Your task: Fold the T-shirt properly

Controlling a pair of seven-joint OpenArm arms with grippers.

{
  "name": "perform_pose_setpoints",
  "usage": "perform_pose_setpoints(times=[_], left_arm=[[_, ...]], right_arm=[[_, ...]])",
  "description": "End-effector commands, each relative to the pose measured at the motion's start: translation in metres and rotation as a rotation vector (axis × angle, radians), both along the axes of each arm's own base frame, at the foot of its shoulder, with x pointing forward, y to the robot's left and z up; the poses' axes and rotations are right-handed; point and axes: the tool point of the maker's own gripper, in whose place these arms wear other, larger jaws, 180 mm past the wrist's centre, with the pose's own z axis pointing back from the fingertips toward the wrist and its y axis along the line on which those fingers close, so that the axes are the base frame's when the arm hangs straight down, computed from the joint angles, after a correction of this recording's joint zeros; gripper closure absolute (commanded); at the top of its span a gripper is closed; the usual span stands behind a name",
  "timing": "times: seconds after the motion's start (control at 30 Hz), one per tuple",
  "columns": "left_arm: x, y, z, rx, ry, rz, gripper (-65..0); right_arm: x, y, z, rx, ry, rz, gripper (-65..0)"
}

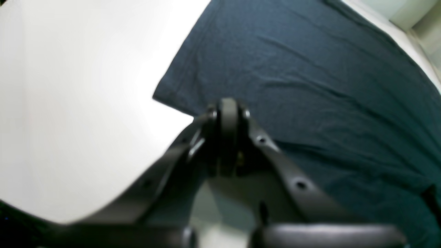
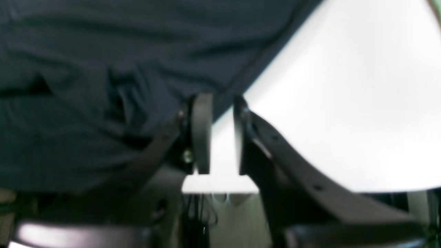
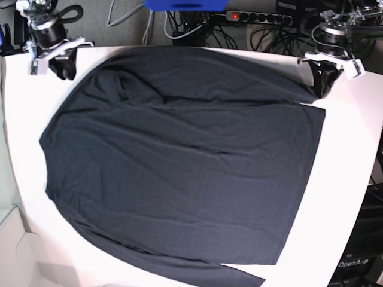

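Observation:
The T-shirt (image 3: 179, 161) is a large dark navy cloth spread flat over most of the white table (image 3: 350, 155). In the base view my left gripper (image 3: 326, 84) sits at the shirt's far right corner. The left wrist view shows this gripper (image 1: 228, 106) shut, its tips over the T-shirt (image 1: 310, 86) near the edge, and no cloth shows between them. At the far left corner is my right gripper (image 3: 64, 69). The right wrist view shows it (image 2: 220, 100) open at the edge of the T-shirt (image 2: 103, 69), with bare table showing in the gap.
Cables and a power strip (image 3: 257, 18) run along behind the table's far edge. A blue object (image 3: 184, 5) sits at the back centre. Bare table (image 1: 79, 103) lies beside the shirt on both sides.

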Motion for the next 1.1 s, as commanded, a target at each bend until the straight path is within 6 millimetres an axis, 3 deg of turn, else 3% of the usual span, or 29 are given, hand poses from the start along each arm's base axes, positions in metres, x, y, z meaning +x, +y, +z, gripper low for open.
perform_pose_setpoints(times=[0.0, 0.53, 0.73, 1.07], left_arm=[[0.003, 0.004, 0.01, 0.015, -0.036, -0.007, 0.0], [0.006, 0.004, 0.012, 0.015, -0.044, -0.007, 0.0], [0.006, 0.005, 0.012, 0.015, -0.045, -0.006, 0.0], [0.007, 0.005, 0.013, 0.015, -0.048, -0.005, 0.0]], right_arm=[[0.008, 0.001, 0.011, 0.0, -0.045, 0.012, -16.8], [0.034, 0.01, -0.012, 0.053, 0.092, 0.006, -19.4], [0.028, 0.008, -0.033, 0.079, 0.155, -0.012, -19.4], [0.026, 0.009, -0.043, 0.091, 0.179, -0.017, -19.0]])
